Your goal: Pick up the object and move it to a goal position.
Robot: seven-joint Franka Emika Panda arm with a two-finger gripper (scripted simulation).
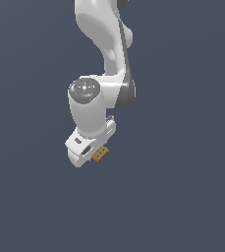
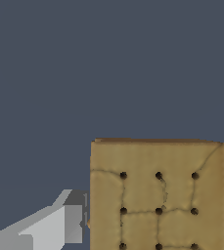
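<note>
The object point(image 2: 157, 195) is a flat tan-brown square block with dark grid lines and dots on its face. It fills much of the wrist view, sitting between the two grey-white fingers point(image 2: 59, 227) of my gripper point(image 2: 157, 223), which press against its sides. In the exterior view only a small tan corner of the object point(image 1: 101, 154) shows, sticking out from under the white hand of the gripper point(image 1: 95, 151). The fingertips are hidden there by the hand.
A plain dark blue-grey surface point(image 1: 182, 197) surrounds the arm in both views. The white arm links point(image 1: 104, 39) rise toward the exterior view's upper edge. No other objects or markers show.
</note>
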